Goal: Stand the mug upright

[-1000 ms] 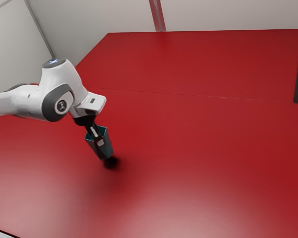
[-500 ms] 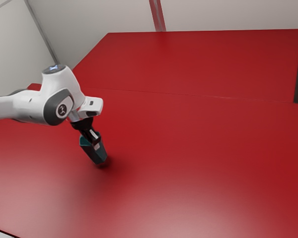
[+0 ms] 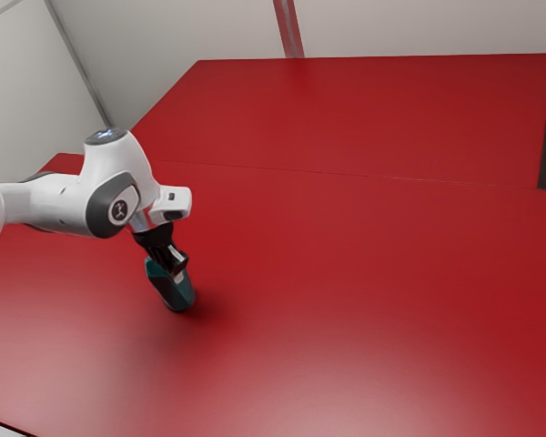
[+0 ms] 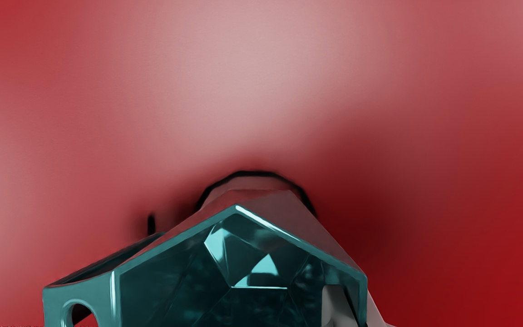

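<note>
The teal faceted mug (image 3: 171, 291) leans in the exterior view, its open top toward the upper left and its base low at the table surface. The black gripper (image 3: 178, 269) reaches down to the mug's upper part. Seen from the wrist, the mug (image 4: 175, 290) shows its many-sided opening and, at one side, its handle with a hole. The gripper (image 4: 362, 313) is shut on the mug's wall, one grey finger (image 4: 334, 304) inside the opening and the other outside. Whether the base fully touches the table cannot be told.
The red table (image 3: 364, 273) stretches broadly around the mug, with a seam across it. Pale walls (image 3: 419, 27) stand behind it, and the table's near edge crosses the exterior view's lower left corner. A dark shadow lies beside the mug's base.
My gripper and the mug have moved down and a little toward the exterior view's left. The mug's base has come closer to its shadow, and it remains tilted.
</note>
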Action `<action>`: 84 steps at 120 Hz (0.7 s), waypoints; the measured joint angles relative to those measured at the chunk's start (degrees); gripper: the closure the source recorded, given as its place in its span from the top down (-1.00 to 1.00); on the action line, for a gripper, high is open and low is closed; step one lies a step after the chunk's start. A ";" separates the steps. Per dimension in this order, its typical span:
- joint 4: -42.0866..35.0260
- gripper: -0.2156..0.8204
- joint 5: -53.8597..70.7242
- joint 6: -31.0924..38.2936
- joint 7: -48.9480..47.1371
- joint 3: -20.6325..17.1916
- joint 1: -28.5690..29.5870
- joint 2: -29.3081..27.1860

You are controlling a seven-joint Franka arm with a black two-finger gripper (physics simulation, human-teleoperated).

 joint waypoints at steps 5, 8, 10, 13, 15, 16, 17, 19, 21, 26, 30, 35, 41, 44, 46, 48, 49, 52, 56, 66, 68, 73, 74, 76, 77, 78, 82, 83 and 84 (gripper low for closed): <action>0.05 -0.93 0.01 -0.06 -0.28 0.00 -0.01 0.18; 0.07 -0.92 -0.01 -0.09 -0.43 0.00 -0.02 0.25; 0.10 -0.91 -0.03 -0.11 -0.52 0.00 -0.03 0.29; 0.14 -0.89 -0.07 -0.14 -0.65 0.00 -0.03 0.33; 0.15 -0.86 -0.09 -0.16 -0.73 0.00 -0.03 0.35; 0.16 -0.85 -0.10 -0.17 -0.77 0.00 -0.04 0.36; 0.18 -0.84 -0.11 -0.18 -0.81 0.00 -0.04 0.37; 0.21 -0.81 -0.13 -0.20 -0.88 0.00 -0.05 0.38; 0.23 -0.78 -0.15 -0.21 -0.96 0.00 -0.05 0.39; 0.26 -0.69 -0.19 -0.24 -1.13 0.00 -0.05 0.40; 0.27 -0.63 -0.23 -0.27 -1.26 0.00 -0.05 0.40; 0.31 -0.55 -0.28 -0.29 -1.42 0.00 -0.05 0.41; 0.35 -0.48 -0.45 -0.31 -1.59 0.00 -0.05 0.41; 0.36 -0.44 -0.51 -0.32 -1.68 0.00 -0.06 0.41; 0.36 -0.42 -0.57 -0.31 -1.73 -0.04 -0.02 0.41; 0.39 -0.40 -0.63 -0.31 -1.78 -0.08 -0.01 0.41; 0.40 -0.39 -0.65 -0.31 -1.81 -0.09 -0.01 0.41; 0.44 -0.37 -0.73 -0.29 -1.89 -0.15 -0.02 0.41; 0.60 -0.34 -0.80 -0.26 -1.99 -0.20 -0.04 0.50; 0.86 -0.28 -0.96 -0.27 -2.30 -0.27 -0.07 0.64; 0.95 -0.27 -0.98 -0.32 -2.40 -0.34 -0.03 0.65; 1.48 -0.25 -1.05 -0.77 -2.72 -0.61 0.06 0.64; 1.62 -0.25 -1.06 -0.91 -2.80 -0.69 0.09 0.63; 1.88 -0.24 -1.08 -1.18 -2.96 -0.86 0.12 0.62; 2.00 -0.24 -1.09 -1.32 -3.04 -0.96 0.14 0.62; 2.12 -0.23 -1.10 -1.44 -3.12 -1.05 0.14 0.61; 2.44 -0.22 -1.13 -1.92 -3.43 -1.31 0.03 0.60; 2.50 -0.22 -1.14 -2.03 -3.50 -1.36 0.00 0.60; 2.54 -0.22 -1.14 -2.13 -3.58 -1.40 -0.04 0.59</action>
